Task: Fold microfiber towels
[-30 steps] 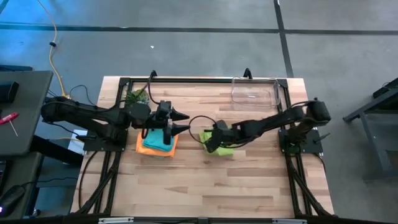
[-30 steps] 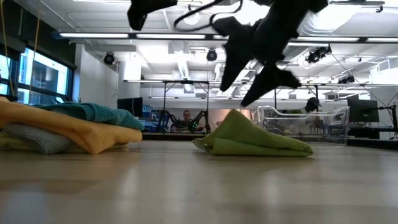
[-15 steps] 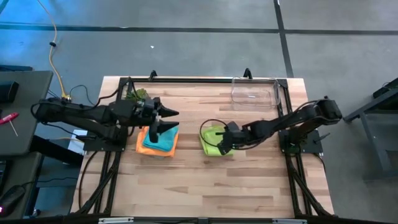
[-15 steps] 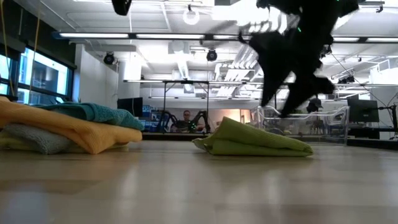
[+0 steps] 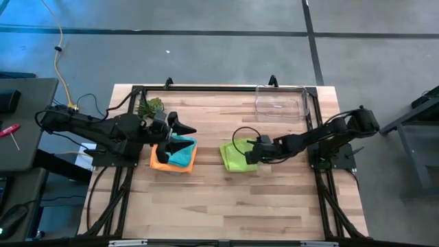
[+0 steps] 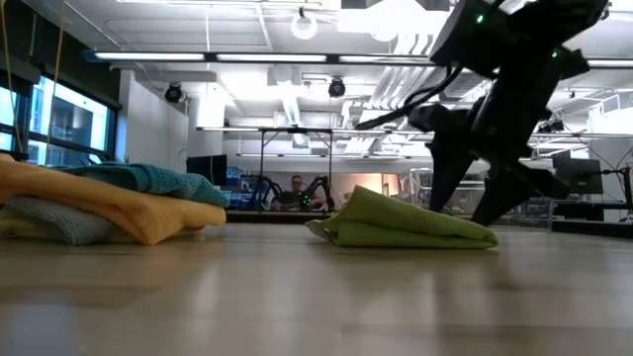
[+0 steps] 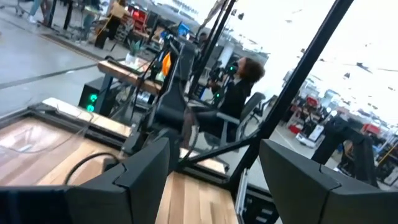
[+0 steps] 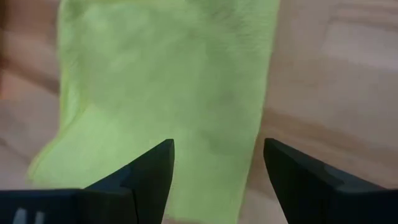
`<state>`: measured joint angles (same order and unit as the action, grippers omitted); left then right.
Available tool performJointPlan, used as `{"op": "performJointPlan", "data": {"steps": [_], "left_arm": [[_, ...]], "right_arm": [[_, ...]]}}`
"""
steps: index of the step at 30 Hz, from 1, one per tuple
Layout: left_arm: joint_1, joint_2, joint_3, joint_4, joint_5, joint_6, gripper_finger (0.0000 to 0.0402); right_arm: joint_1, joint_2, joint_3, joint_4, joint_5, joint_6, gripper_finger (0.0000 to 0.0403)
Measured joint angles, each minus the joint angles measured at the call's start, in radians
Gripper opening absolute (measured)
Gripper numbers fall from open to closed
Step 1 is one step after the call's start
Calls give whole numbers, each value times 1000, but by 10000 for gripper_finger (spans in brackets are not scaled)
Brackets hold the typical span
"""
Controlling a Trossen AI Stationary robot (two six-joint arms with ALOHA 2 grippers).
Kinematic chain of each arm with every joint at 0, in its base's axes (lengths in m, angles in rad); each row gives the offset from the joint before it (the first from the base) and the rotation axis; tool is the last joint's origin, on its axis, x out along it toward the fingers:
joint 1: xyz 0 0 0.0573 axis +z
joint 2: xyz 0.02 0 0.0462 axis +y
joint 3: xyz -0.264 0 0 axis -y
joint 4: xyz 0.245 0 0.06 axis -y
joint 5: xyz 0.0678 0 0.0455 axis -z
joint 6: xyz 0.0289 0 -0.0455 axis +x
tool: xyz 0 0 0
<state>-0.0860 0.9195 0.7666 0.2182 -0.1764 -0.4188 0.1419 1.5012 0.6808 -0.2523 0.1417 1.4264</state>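
Right wrist view — lime towel (image 8: 168, 81) just ahead of spread jaws

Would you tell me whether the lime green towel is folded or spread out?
Folded: the lime green towel lies as a compact doubled bundle, layered edges visible in the low view.

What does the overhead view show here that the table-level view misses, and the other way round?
Only the overhead view shows the left hand open above the stacked towels, and the small green plant in the corner. Only the table-level view shows a grey towel low in that stack and a person in the room behind. Both show the lime green towel with the right hand open at it.
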Motion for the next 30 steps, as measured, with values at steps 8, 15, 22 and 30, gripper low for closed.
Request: {"op": "performJointPlan", "data": {"steps": [8,15,22,30], "left_arm": [[0,0,0,-19,-6,-9,241],[0,0,0,-19,-31,-15,241],[0,0,0,-19,-83,8,241],[0,-31,0,-26,-81,22,241]], "right_arm": [[-38,73,17,7,-14,13,239],[-50,134,54,43,-60,22,231],[-70,141,53,28,-45,60,120],[-74,110,50,-5,-23,34,13]]}}
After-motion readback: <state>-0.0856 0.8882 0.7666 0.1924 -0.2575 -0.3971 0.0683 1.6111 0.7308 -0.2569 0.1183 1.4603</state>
